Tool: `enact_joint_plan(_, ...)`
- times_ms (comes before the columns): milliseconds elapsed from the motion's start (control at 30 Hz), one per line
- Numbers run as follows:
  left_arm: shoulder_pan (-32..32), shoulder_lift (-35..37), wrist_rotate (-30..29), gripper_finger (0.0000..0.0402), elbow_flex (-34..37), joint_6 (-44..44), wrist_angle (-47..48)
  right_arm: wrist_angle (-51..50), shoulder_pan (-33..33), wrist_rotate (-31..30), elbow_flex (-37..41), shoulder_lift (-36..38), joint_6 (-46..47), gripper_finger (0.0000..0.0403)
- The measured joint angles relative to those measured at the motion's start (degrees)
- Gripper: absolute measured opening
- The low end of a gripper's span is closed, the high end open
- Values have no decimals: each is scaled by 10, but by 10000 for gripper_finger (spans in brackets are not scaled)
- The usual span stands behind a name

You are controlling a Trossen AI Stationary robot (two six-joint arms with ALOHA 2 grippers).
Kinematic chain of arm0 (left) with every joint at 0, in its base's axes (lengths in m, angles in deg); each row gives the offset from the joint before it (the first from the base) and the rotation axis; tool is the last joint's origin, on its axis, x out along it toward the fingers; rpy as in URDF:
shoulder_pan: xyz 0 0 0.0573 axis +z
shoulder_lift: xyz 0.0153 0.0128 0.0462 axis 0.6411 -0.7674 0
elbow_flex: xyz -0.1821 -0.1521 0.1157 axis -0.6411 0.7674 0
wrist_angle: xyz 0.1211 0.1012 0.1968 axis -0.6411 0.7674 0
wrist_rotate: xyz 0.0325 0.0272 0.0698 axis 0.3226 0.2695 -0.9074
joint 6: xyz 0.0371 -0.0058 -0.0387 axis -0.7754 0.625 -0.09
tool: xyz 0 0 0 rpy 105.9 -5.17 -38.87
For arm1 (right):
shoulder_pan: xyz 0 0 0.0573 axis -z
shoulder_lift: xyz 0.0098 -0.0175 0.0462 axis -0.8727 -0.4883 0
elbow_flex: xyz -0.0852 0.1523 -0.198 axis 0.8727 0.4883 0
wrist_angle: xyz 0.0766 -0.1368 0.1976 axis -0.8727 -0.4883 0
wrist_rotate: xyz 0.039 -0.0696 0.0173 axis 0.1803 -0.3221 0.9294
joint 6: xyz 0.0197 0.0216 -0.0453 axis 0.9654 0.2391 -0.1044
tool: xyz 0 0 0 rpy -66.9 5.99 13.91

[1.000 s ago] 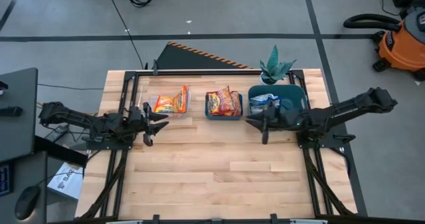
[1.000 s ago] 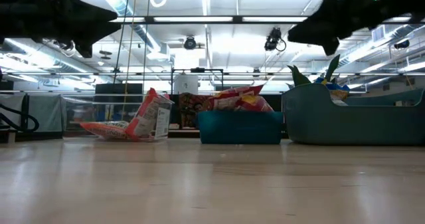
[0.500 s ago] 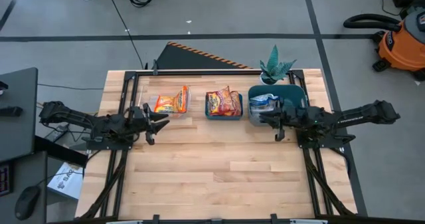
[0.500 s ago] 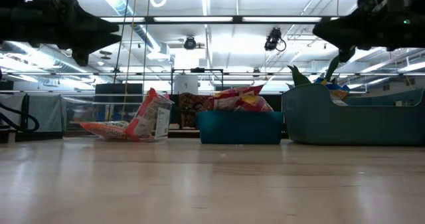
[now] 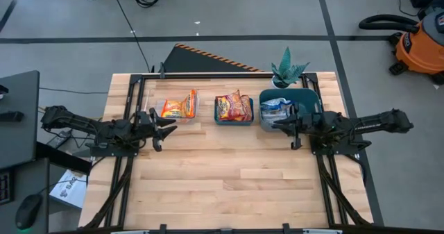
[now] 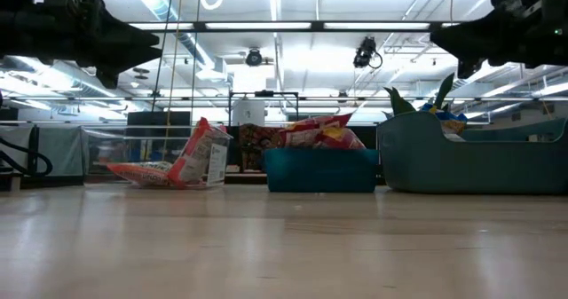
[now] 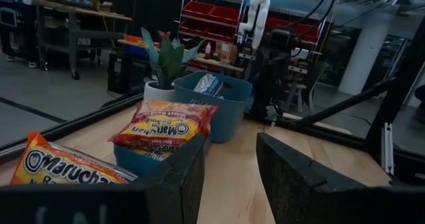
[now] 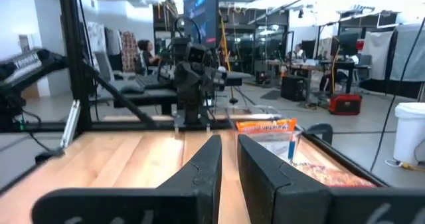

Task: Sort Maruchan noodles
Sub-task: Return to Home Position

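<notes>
- As far as the high view shows, all the Maruchan noodles (image 5: 236, 103) sit in containers along the far side of the worktop (image 5: 229, 178). No packet lies loose on the bare wood.
- At the left of the row, the orange packets (image 5: 180, 107) are in the clear container (image 5: 158, 102). In the low view one leans up against its wall.
- In the middle, the red-and-yellow packets (image 5: 231, 111) are heaped in the small teal bin (image 5: 233, 121), standing above its rim.
- At the right, the blue-and-white packets (image 5: 275, 107) are in the large teal bin (image 5: 310, 98), next to the potted plant (image 5: 288, 71).
- Each container looks to hold one colour only. Packets lower in the heaps are hidden, so the count cannot be checked.
- Off the worktop and just in front of the clear container hangs the left gripper (image 5: 172, 127). Its fingers (image 7: 179, 177) are apart with nothing between them.
- At the near edge of the large teal bin hangs the right gripper (image 5: 275, 124), also raised. Its fingers (image 8: 199, 171) are parted by a narrow slit only, and it holds nothing.
- Judgement: the sorting itself appears complete. What is left is parking the arms, and both hang raised, stretched from their own sides of the worktop, so little of that seems to remain.
</notes>
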Motion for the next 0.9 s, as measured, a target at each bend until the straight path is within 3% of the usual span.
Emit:
enact_joint_plan(500,0,0,0,142,0,-1,0,-133,0,-9,-11,153,-21,54)
enact_joint_plan(900,0,0,0,142,0,-1,0,-139,0,-10,0,159,-17,54)
